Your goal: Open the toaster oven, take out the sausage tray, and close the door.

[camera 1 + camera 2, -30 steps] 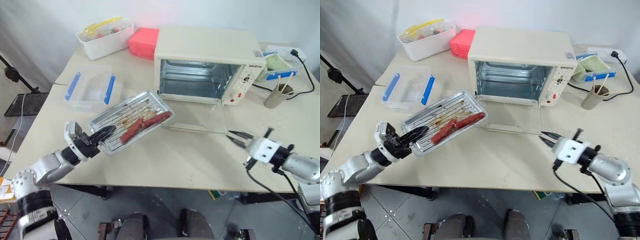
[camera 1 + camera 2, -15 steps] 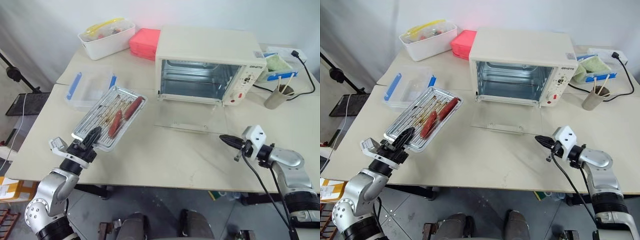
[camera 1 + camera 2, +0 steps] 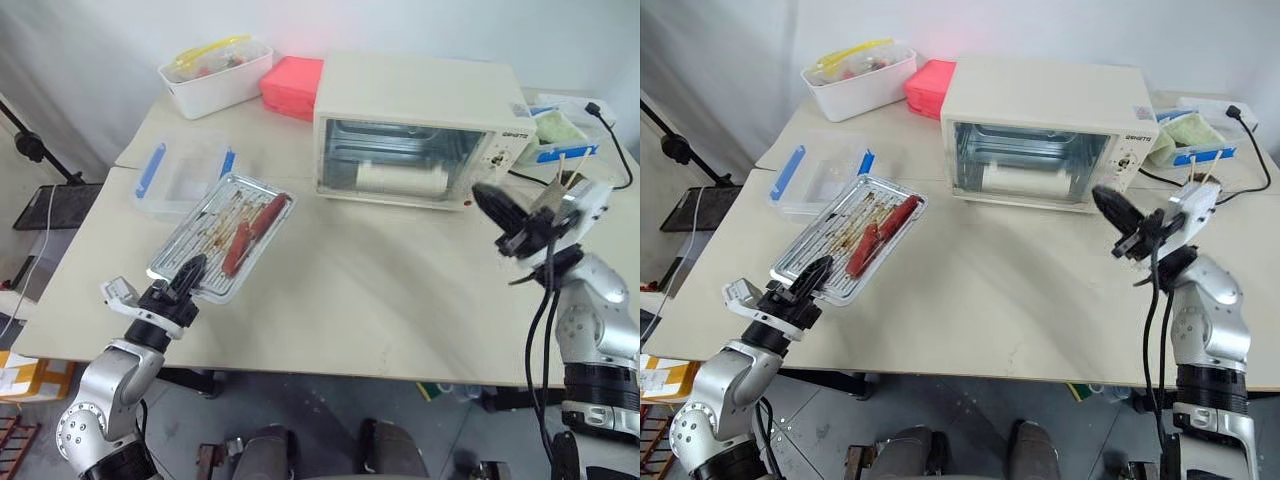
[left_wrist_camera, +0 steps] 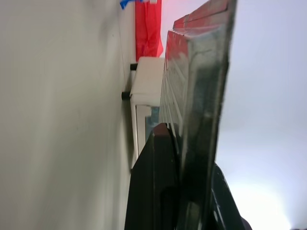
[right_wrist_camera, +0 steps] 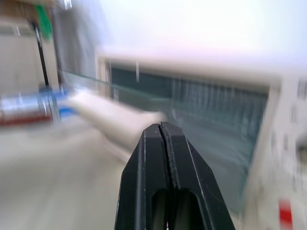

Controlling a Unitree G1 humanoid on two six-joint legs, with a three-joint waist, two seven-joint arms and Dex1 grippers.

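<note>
Tray Out, Door Nearly Shut

Sausage tray (image 3: 222, 234) is held at left of frame above the desk (image 3: 380, 300), pinched at its near rim by the left hand (image 3: 186, 275). Right hand (image 3: 495, 207), fingers pressed together, hovers beside the toaster oven (image 3: 420, 125).

Risk: the door (image 3: 400, 178) rebounding open if unlatched. Right wrist view shows it still ajar.

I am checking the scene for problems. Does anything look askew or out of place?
Yes. The tray is not flat on the table: the left claw grips its near edge and holds it tilted. The oven door is not quite shut.
</note>
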